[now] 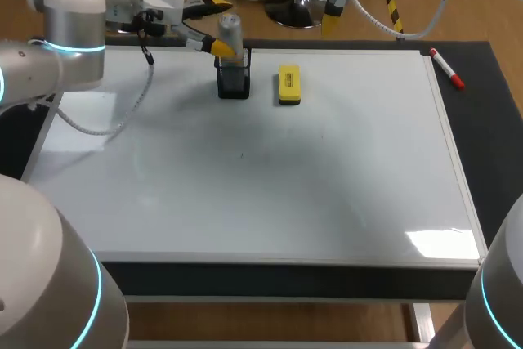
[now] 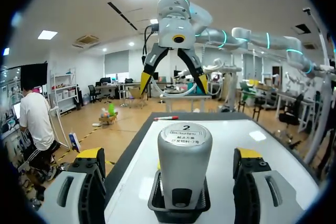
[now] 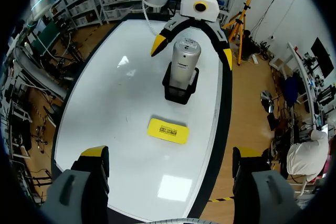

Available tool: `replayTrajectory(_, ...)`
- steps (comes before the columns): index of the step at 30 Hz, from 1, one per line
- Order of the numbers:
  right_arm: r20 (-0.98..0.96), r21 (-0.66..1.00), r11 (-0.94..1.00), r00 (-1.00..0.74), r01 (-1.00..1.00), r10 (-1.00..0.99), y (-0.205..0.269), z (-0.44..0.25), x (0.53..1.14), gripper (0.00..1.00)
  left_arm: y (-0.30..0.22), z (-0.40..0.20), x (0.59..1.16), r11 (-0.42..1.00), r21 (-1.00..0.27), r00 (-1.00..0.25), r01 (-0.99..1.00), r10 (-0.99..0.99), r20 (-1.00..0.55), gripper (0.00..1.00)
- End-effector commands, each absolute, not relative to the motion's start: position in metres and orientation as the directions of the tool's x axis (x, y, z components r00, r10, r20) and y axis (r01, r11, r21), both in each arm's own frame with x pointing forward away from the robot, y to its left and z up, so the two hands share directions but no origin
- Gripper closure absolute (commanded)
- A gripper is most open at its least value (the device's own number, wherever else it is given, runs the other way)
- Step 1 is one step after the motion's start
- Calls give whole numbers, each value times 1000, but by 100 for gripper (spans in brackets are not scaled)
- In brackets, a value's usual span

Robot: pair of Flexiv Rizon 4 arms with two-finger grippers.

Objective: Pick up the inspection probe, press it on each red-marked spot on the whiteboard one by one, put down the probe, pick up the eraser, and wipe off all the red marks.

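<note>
While the inspection probe [image 1: 231, 34] stands upright in its black holder [image 1: 234, 83], the left gripper [image 2: 168, 153] straddles it, released, touching neither side; the right gripper [image 3: 170, 153], also released, hangs high, well apart from the holder, so left is nearer.

probe [image 2: 185, 153] cap label: 2 | eraser [image 3: 167, 130] label: illegible

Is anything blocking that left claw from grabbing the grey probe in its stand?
Nothing visible does. The probe stands upright in its black holder, and the left gripper has an open finger on either side of it, with bare gaps between. The yellow eraser lies apart, beside the holder.
</note>
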State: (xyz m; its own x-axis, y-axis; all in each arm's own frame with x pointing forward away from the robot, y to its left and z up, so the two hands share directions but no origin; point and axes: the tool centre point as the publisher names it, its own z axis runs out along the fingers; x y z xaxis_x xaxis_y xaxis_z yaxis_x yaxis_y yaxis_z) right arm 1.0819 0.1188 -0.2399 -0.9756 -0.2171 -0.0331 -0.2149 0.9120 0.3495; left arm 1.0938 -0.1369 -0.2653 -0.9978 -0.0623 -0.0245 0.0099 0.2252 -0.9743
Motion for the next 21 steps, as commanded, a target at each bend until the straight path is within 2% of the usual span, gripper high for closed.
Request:
replayTrajectory(1, -29, 345, 913, -975, -216, -219, 119, -239, 1083, 0, -129, -250, 1078, 304, -952, -993, 18, -109, -53, 0)
replayTrajectory(11, -29, 345, 913, -975, -216, -219, 119, -239, 1083, 0, -107, -249, 1072, 394, -919, -991, 24, -110, -73, 0)
replayTrajectory(21, -29, 345, 913, -975, -216, -219, 119, -239, 1083, 0, -92, -241, 1072, 416, -909, -991, 31, -106, -83, 0)
